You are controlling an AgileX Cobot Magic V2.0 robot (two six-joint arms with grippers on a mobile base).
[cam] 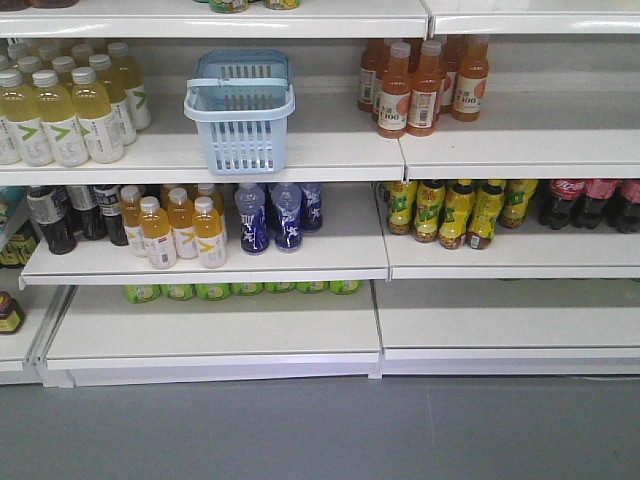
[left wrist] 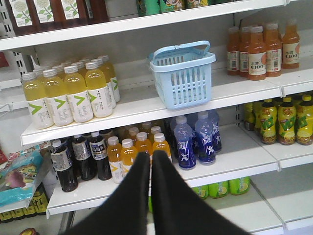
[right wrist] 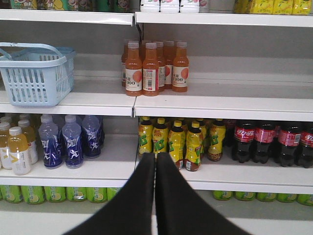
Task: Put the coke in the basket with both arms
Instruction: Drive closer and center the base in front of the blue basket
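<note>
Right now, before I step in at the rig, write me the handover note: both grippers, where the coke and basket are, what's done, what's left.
Left gripper: shut, holding nothing, facing the shelves.
Right gripper: shut, holding nothing.
Basket: on a shelf between the yellow drinks and the orange drinks; looks empty.
Coke: several bottles on the next shelf down, far right, beside the yellow-green bottles.
Done: nothing yet; no coke grasped.
Left: grasp a coke, carry it to the basket, release it inside.
</note>
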